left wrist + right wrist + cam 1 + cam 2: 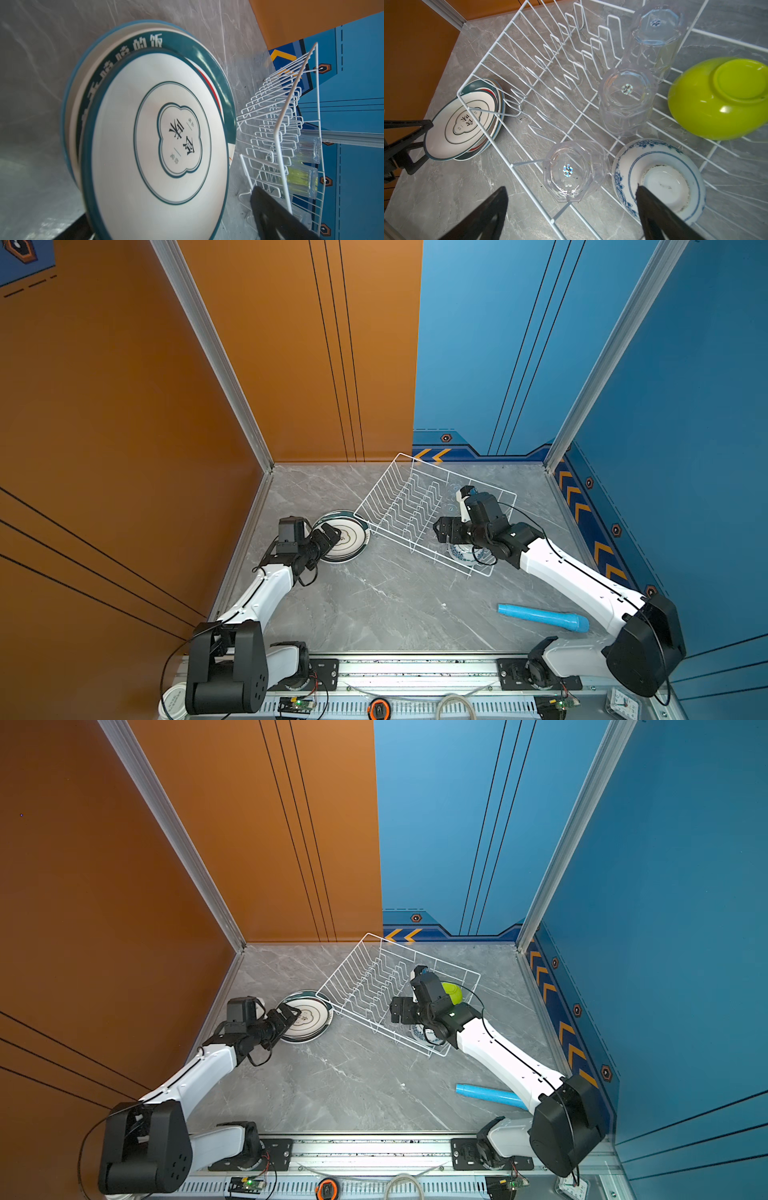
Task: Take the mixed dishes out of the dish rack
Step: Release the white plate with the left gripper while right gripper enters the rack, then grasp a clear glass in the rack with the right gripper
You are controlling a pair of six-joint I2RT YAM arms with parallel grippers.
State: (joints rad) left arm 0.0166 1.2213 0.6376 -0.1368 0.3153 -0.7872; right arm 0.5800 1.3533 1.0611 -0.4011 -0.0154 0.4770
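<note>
The light blue tube (544, 617) lies on the table (395, 601) well behind the right gripper (437, 530), by that arm's base. That gripper hangs above the rack (399, 506) with its jaws spread wide. An upturned cup (569, 170) sits below the gap, a patterned bowl (664, 178) is under one finger, and two more cups (627, 99) and the green bowl (716, 99) lie just beyond. The left gripper (332, 535), jaws apart, is at the near edge of the stacked plates (353, 537), which lie on the table beside the rack's corner.

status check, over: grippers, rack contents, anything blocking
Left gripper open over stacked dark-rimmed white plates. Right gripper open above clear glass cup in white wire dish rack. Also racked: lime-green bowl, blue-patterned bowl. Nothing blocking.
</note>
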